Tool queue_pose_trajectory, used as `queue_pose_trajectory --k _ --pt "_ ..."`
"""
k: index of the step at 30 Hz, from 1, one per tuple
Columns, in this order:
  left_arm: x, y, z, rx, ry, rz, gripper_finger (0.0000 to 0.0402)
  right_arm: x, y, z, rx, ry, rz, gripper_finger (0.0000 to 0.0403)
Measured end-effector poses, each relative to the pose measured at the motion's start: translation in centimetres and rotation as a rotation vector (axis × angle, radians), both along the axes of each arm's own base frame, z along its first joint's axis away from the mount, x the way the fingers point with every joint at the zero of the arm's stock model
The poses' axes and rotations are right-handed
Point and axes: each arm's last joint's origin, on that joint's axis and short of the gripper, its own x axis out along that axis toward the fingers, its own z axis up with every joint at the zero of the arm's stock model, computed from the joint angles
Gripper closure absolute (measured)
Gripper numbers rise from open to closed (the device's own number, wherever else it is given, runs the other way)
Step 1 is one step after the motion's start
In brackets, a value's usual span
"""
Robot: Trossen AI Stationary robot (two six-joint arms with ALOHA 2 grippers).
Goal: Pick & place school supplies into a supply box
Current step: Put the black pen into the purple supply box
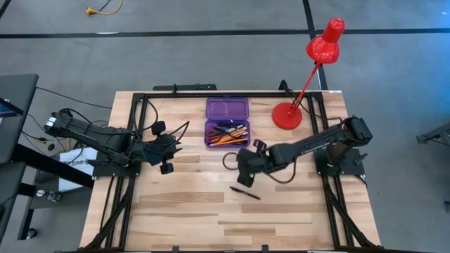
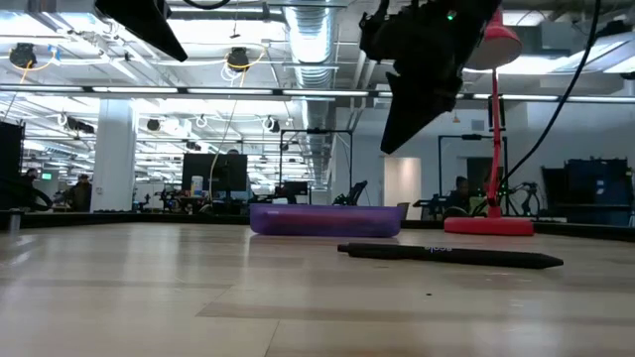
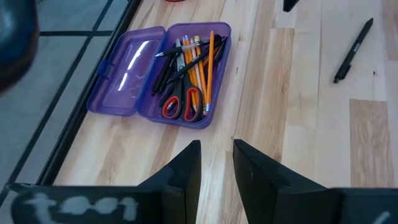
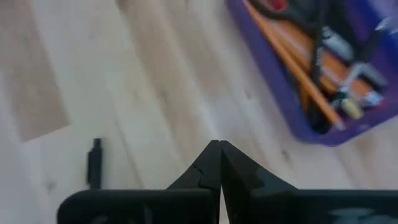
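Right gripper [image 4: 219, 163] fingers pressed together over bare wood; purple supply box [image 4: 292, 109] at two o'clock holding orange pencils [image 4: 298, 65]; black pen [image 4: 94, 163] at nine o'clock.

Glossy translucent plastic supply box [image 3: 134, 74] on pale, smooth wood table [image 3: 280, 112].

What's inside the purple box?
The open translucent purple plastic pencil case holds thin orange pencils, black pens and red-handled scissors. Whatever lies under that pile is hidden.

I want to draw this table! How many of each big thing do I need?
Purple supply box: 1
Black pen on the table: 1
Red-handled scissors: 1
Red desk lamp: 1
Total: 4
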Motion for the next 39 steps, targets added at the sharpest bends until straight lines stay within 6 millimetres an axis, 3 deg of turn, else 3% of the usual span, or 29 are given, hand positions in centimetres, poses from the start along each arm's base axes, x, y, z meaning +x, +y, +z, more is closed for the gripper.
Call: queue_pose_trajectory --k 5,8,11,17,25,30,39 --pt "0.0 0.0 0.0 -0.006 -0.001 0.0 0.0319 0.3 0.2 0.0 0.178 0.029 0.165 0.0401" --pt "0.1 0.0 0.0 -0.011 -0.01 0.004 0.0319 1.4 2.5 -0.3 0.269 -0.049 0.369 0.0396" --pt "0.1 0.0 0.1 -0.014 -0.015 0.013 0.0319 1.8 4.8 -0.9 0.268 -0.078 0.461 0.0373" --pt "0.1 0.0 0.1 -0.014 -0.021 0.011 0.0319 2.7 5.8 -4.8 0.303 0.034 0.364 0.0303" --pt "0.2 -0.1 0.1 -0.023 -0.029 0.003 0.0319 4.3 6.0 -6.5 0.298 0.07 0.23 0.0222" --pt "0.2 -0.1 0.1 -0.037 -0.03 -0.006 0.0319 4.4 5.7 -6.8 0.284 0.102 0.208 0.0212" --pt "0.2 -0.2 0.1 -0.042 -0.029 -0.007 0.0319 4.0 5.2 -6.8 0.252 0.137 0.188 0.0237"
